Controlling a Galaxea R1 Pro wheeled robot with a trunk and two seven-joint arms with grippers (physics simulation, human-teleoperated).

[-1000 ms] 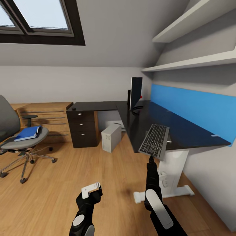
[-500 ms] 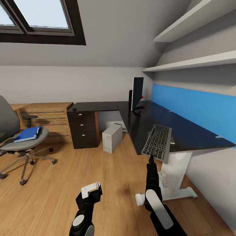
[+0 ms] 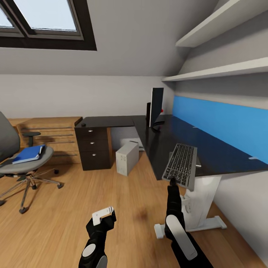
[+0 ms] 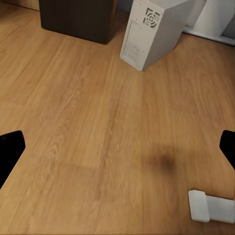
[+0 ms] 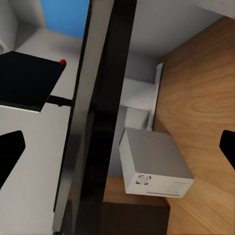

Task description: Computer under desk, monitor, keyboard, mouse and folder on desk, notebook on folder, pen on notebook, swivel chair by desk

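The silver-grey keyboard lies on the black desk, its near end overhanging the front edge. My right gripper is open just below that overhang, not holding it. The monitor stands edge-on at the desk's far end. The grey computer stands on the floor under the desk. A small dark mouse seems to sit above the drawer unit. The blue folder lies on the swivel chair at left. Notebook and pen are too small to tell. My left gripper hangs open over the floor.
A wooden chest of drawers stands against the back wall behind the chair. The desk's white leg and its foot are close to my right arm. White shelves run above the blue back panel. Wooden floor lies between chair and desk.
The whole view has shifted a little: the desk and keyboard drift right and down in the picture, the chair left. Both arms hold their poses, and the keyboard stays put on the desk.
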